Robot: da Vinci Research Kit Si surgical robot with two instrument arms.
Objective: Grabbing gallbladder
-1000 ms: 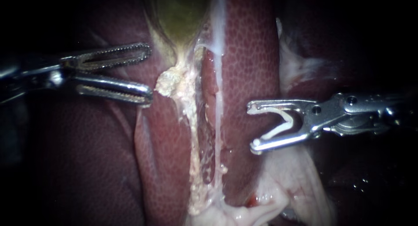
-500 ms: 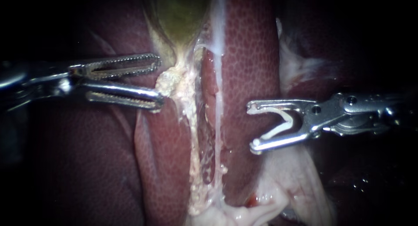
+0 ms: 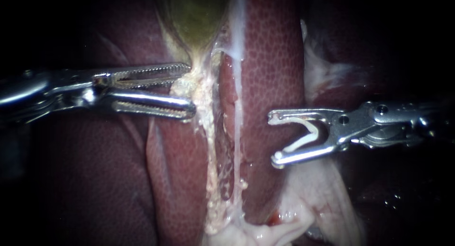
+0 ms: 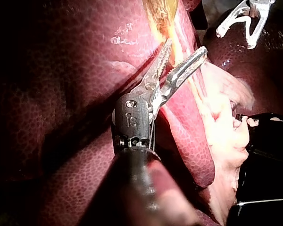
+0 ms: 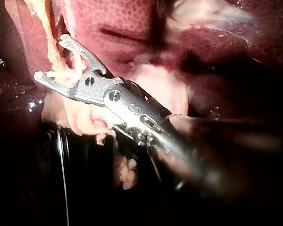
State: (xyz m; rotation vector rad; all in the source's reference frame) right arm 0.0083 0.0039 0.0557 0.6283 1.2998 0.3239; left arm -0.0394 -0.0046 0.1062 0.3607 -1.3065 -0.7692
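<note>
So here's where we're at: our left instrument (image 3: 191, 90) comes in from the left, lying roughly level. Its toothed jaws are partway open, with a clear gap between them. The tips sit right at the narrow lower end of the gallbladder (image 3: 196, 18), the greenish sac at the top middle of the endoscope view, tucked into the liver (image 3: 272, 61). A pale crumbly lump (image 3: 181, 88) just under that narrow end sits in the gap between the jaws. The upper jaw reaches the spot where the sac tapers off, and the lower jaw lies across the lump's bottom edge. It doesn't look clamped to us; nothing is being squeezed. Same story from the left wrist view: the jaws are spread in a V with yellowish tissue running between the tips. A pale strand (image 3: 211, 170) runs down from the lump along a groove in the liver to whitish tissue (image 3: 303, 198) at the bottom. Our right instrument (image 3: 272, 139) comes in from the right and hangs well apart from the left one, over the liver right of the groove, clear of the gallbladder. Its jaws stand wide, but a white V-shaped clip (image 3: 299, 142) sits in them touching both, so that's what they're holding.
</note>
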